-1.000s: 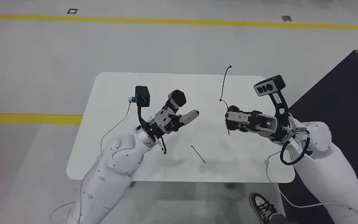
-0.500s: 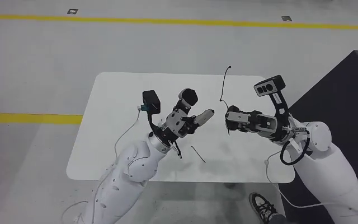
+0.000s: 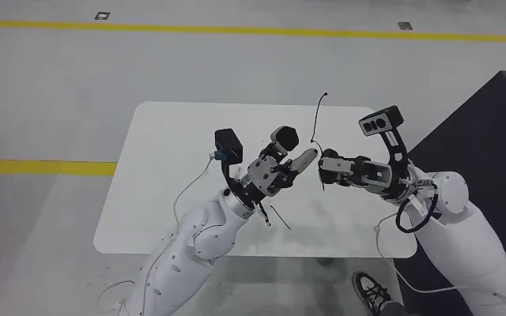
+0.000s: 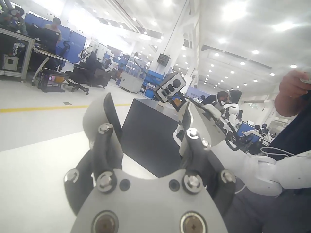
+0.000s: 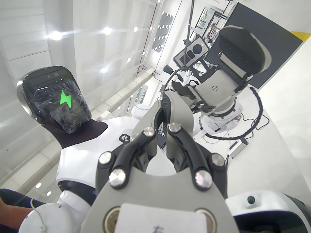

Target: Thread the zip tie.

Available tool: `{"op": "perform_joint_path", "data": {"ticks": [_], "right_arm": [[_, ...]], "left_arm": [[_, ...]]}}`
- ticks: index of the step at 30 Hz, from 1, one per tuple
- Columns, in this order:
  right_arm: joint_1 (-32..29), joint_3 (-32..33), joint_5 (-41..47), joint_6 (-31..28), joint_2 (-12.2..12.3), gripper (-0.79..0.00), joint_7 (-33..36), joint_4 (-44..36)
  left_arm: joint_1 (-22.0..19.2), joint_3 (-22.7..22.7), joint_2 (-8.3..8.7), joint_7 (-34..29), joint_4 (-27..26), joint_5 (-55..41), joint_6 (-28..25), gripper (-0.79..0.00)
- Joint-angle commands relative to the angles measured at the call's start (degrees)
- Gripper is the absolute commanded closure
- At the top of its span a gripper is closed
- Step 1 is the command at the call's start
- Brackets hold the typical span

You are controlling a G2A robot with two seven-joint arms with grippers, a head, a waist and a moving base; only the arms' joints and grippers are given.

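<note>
A long black zip tie [image 3: 316, 122] stands up from my right gripper [image 3: 322, 167], which is shut on its lower end above the white table [image 3: 174, 158]. In the right wrist view the strap [image 5: 190, 13] rises from the closed gripper [image 5: 163, 105]. My left gripper [image 3: 298, 147] hovers open just beside the right one, its fingers spread near the strap and nothing between them. The left wrist view shows that gripper [image 4: 150, 117] wide open. Across from the right gripper, the left gripper's dark finger pad [image 5: 240, 47] faces it.
A second black zip tie [image 3: 280, 217] lies flat on the table in front of the two grippers. A dark block [image 3: 474, 126] borders the table's right side. A person's hand [image 4: 291, 93] shows off to the side, touching nothing of the task.
My left arm has swung right across the table, bringing its open gripper up close to the right gripper and the strap. The right arm and its zip tie have stayed put.
</note>
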Motion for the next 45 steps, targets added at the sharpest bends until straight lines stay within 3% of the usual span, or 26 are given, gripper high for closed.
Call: {"op": "perform_joint_path", "data": {"ticks": [1, 27, 33, 37, 45], "right_arm": [[0.0, 0.0, 0.0, 0.0, 0.0, 0.0, 0.0, 0.0], [0.0, 0.0, 0.0, 0.0, 0.0, 0.0, 0.0, 0.0], [0.0, 0.0, 0.0, 0.0, 0.0, 0.0, 0.0, 0.0], [0.0, 0.0, 0.0, 0.0, 0.0, 0.0, 0.0, 0.0], [0.0, 0.0, 0.0, 0.0, 0.0, 0.0, 0.0, 0.0]], "left_arm": [[0.0, -0.1, -0.12, 0.1, -0.2, 0.4, 0.0, -0.36], [0.8, -0.9, -1.67, -0.6, -1.0, 1.7, -1.1, -0.243], [1.0, -1.3, -1.94, -1.0, -1.0, 2.1, -1.3, -0.139], [1.2, -1.4, -2.13, -1.1, -1.0, 2.2, -1.5, -0.111], [1.5, -1.6, -2.47, -1.4, -0.9, 2.7, -2.0, -0.117]]}}
